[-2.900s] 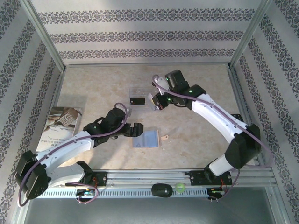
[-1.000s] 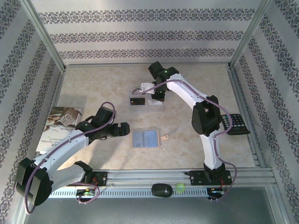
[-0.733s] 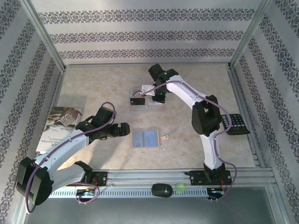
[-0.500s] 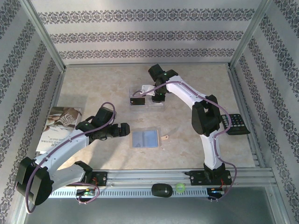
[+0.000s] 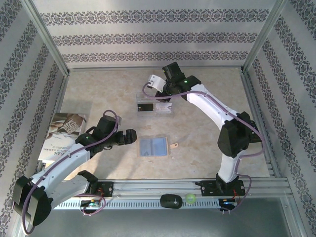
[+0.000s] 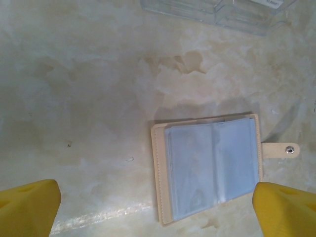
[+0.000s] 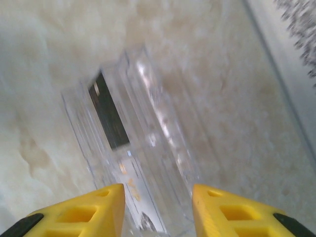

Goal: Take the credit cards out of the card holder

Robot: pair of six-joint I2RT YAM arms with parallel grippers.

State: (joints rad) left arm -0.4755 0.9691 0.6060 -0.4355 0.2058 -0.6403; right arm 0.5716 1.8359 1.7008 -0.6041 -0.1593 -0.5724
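black card (image 5: 145, 106) and pale card (image 5: 163, 108) lie in tray (image 5: 150, 98)

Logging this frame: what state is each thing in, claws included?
card holder: open, lying flat, tab unfastened, sleeves look empty.
black card: out of the holder, lying in the clear tray.
pale card: out, lying in the same tray.
left claw: open, empty, facing the card holder.
right claw: open, empty, above the tray.
booklet: closed, lying flat.
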